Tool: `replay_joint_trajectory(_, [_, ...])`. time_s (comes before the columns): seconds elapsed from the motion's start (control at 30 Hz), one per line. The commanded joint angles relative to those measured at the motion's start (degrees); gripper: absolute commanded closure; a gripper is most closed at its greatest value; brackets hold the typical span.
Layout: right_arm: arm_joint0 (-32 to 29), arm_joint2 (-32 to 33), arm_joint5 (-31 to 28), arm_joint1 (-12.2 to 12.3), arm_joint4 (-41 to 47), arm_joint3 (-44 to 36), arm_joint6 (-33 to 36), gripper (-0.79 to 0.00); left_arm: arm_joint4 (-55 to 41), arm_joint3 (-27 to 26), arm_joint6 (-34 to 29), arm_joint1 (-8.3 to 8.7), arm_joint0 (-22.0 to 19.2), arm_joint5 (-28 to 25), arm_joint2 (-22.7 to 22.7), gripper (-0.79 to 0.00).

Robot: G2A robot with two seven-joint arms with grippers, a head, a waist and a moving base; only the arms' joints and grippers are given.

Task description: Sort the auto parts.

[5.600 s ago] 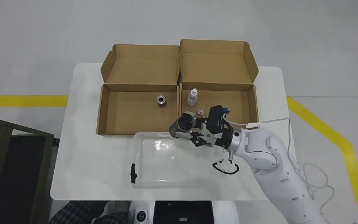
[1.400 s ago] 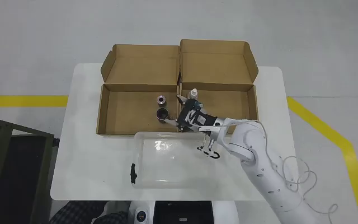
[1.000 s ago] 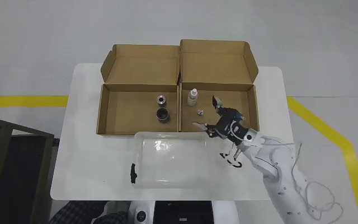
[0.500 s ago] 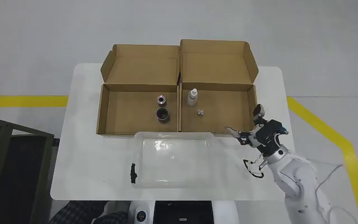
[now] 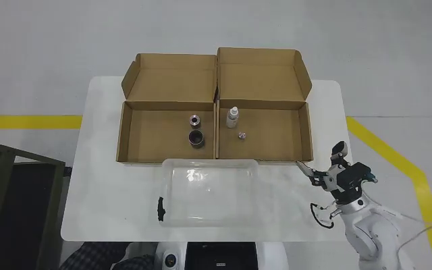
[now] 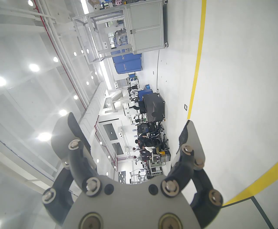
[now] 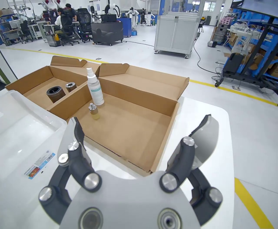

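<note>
Place: a big robot lab, like a factory hall.
Floor: white and shiny, with yellow lines (image 5: 40, 121).
Back of room: desks and black chairs (image 7: 84, 17).
Big things: a grey metal cabinet (image 7: 173, 36), big blue boxes (image 6: 127, 62).
Roof: many round lights (image 6: 44, 136).

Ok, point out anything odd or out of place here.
The spray bottle standing in the right box beside a small metal part hardly looks like an auto part. A black strip lies loose at the left edge of the clear bin, unsorted. Nothing is tipped or spilled.
</note>
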Motion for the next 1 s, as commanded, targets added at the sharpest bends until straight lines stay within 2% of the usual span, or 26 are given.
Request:
replay_joint_trajectory(0.0, [-0.42,0.32,0.61,0.01,-0.53,-0.16,-0.05,-0.785,0.00,0.00,0.00,0.00,0.00,0.00,0.00,-0.785])
replay_joint_trajectory(0.97, [-0.66,0.47,1.58,-0.02,-0.83,-0.29,-0.19,-0.785,0.00,0.00,0.00,0.00,0.00,0.00,0.00,-0.785])
